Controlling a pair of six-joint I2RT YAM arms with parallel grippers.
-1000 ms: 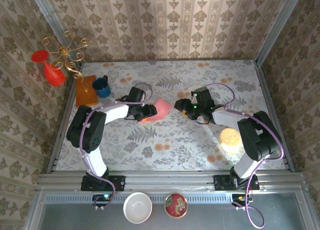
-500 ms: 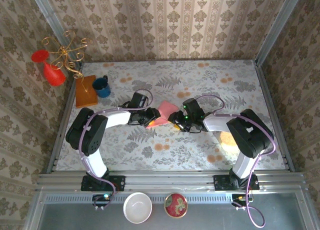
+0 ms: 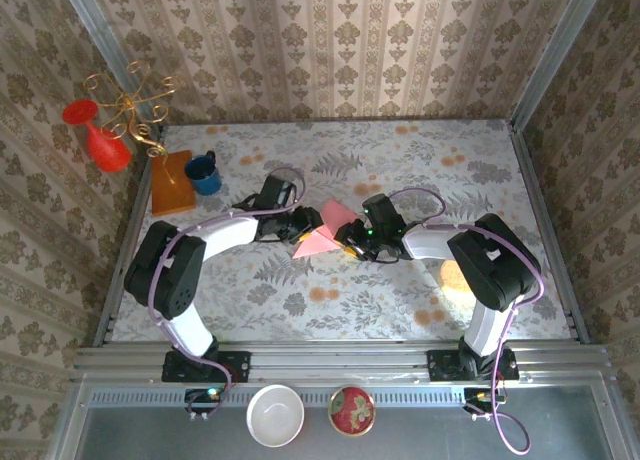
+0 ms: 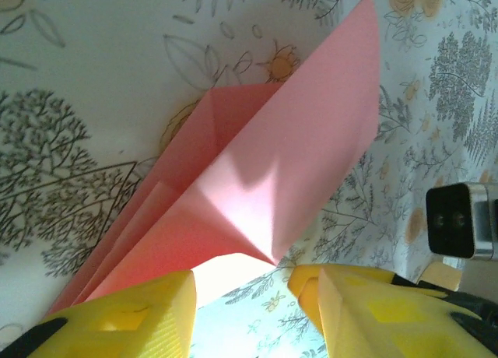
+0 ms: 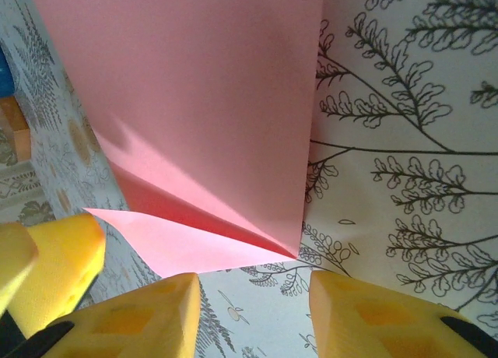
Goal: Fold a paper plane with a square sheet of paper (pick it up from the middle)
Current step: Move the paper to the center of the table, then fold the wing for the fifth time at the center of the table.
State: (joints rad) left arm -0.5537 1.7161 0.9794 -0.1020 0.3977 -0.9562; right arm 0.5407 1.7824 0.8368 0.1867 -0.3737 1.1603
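The square sheet of paper point(image 3: 325, 232) is salmon pink and lies partly folded at mid-table, with a pointed flap toward the front left. My left gripper point(image 3: 308, 223) sits at its left edge and my right gripper point(image 3: 350, 240) at its right edge. In the left wrist view the paper point(image 4: 280, 140) shows several creased layers just ahead of my left gripper point(image 4: 241, 284); the jaws stand apart over bare tablecloth. In the right wrist view the paper point(image 5: 210, 101) has a loose lower flap in front of my right gripper point(image 5: 253, 288), which is open with tablecloth between its fingers.
A blue mug point(image 3: 204, 173) and an orange-brown board point(image 3: 170, 183) stand at the back left, beside a red vase point(image 3: 100, 140) and a gold wire stand point(image 3: 135, 105). A round yellow disc point(image 3: 458, 275) lies by the right arm. Two bowls point(image 3: 276, 415) sit below the table's near edge.
Both grippers have closed in on the paper from either side and their jaws have narrowed. The paper has gone from a flattish folded shape to one with a raised pointed flap.
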